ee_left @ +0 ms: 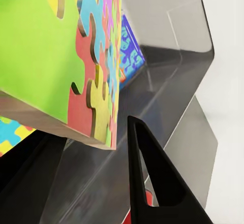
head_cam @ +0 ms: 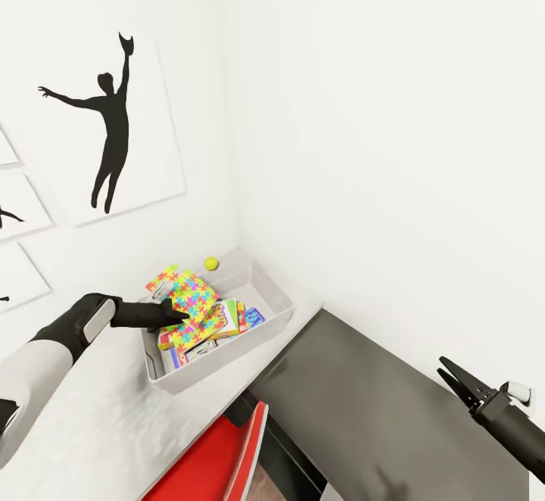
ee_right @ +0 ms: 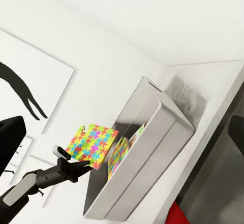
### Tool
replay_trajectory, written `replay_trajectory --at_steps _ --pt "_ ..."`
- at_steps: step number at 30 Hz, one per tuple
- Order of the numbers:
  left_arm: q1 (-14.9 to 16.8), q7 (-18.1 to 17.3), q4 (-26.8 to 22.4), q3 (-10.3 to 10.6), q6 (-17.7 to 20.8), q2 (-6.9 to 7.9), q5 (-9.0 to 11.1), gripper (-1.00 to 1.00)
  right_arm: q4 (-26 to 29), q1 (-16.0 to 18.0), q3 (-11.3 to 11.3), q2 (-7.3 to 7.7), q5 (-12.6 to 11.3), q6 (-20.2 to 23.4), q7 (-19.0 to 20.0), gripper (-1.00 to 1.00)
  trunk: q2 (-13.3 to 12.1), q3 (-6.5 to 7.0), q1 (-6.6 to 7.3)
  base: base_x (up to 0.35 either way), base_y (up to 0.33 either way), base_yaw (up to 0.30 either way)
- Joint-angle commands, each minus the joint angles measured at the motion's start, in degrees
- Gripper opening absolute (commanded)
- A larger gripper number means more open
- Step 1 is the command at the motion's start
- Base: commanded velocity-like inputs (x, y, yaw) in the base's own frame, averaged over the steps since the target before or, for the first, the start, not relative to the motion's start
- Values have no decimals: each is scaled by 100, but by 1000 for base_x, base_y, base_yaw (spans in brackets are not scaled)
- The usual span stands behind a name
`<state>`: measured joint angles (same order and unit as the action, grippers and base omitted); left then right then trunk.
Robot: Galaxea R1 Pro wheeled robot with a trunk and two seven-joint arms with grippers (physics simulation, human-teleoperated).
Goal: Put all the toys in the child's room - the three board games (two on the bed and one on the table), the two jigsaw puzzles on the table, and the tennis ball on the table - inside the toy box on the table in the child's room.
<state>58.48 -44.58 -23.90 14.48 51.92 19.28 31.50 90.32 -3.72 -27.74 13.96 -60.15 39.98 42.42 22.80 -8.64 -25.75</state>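
The left claw (head_cam: 172, 315) reaches over the near-left rim of the toy box (head_cam: 276, 325), which sits on the pale desk (head_cam: 98, 418) in the corner where the two walls meet. Its fingers are open around the edge of a jigsaw puzzle (head_cam: 189, 300), tilted above the box's contents. In the left wrist view the puzzle's (ee_left: 56, 56) thick edge stands just beside one dark finger (ee_left: 152, 183), with the grey inside of the box (ee_left: 168, 82) beyond. A second jigsaw puzzle (head_cam: 163, 280) lies inside the box, below the tilted one. Inside the box, below the tilted puzzle, lie the board games (head_cam: 227, 323), overlapping each other; a blue one (head_cam: 253, 316) lies nearest the box's right wall. The tennis ball (head_cam: 211, 263) rests at the far corner of the box, close to the wall. The right claw (head_cam: 454, 380) hangs well to the right of the box over a dark grey surface (head_cam: 378, 418), its two fingers slightly apart and holding nothing.
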Motion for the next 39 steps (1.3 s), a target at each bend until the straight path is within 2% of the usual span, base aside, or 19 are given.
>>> replay_trajectory --at_steps 1,7,11,13,14,15,17,20,22,27,31,35,39 --pt "6 -18 -1 25 20 5 15 -100 3 2 -3 1 -32 37 -6 100 11 -14 -4 0 0 0" --pt "17 -86 -68 20 55 5 29 -100 3 2 -3 8 -32 43 -5 100 11 -59 -4 0 0 0" --pt "256 -211 -75 16 100 12 85 -100 3 5 2 45 -34 82 0 100 11 -96 -4 0 0 0" --pt "326 -342 -76 14 194 13 93 -100 3 39 74 35 -37 151 -3 100 11 -115 -4 0 0 0" --pt "358 -457 -78 11 289 13 96 -100 3 131 202 21 -37 244 -4 100 11 -124 -4 0 0 0" --pt "394 -652 -78 2 419 23 99 -100 3 356 424 12 -35 419 -4 100 11 -134 -4 0 0 0" --pt "465 -913 -69 -8 527 46 101 -100 3 624 657 -2 -35 601 -10 100 11 -152 -4 0 0 0" --pt "519 -1157 -28 -16 594 48 107 -100 3 829 882 -6 -33 701 -26 100 11 -181 -4 0 0 0" --pt "527 -1192 -6 -28 612 38 109 -100 3 872 931 31 -29 720 -13 100 11 -199 -4 0 0 0" --pt "540 -1198 62 -31 639 5 116 -100 3 912 945 84 -18 721 3 100 11 -247 -4 0 0 0" --pt "542 -1161 588 -39 608 -5 128 -100 -2 916 940 94 -11 708 -2 100 11 -284 -4 0 0 0" --pt "542 -1144 811 -64 587 -32 133 -100 -3 916 933 97 -7 702 -2 100 11 -322 -4 0 0 0" --pt "542 -1134 859 -256 585 -61 136 -100 -2 915 828 98 -6 702 24 100 11 -360 -4 0 0 0"
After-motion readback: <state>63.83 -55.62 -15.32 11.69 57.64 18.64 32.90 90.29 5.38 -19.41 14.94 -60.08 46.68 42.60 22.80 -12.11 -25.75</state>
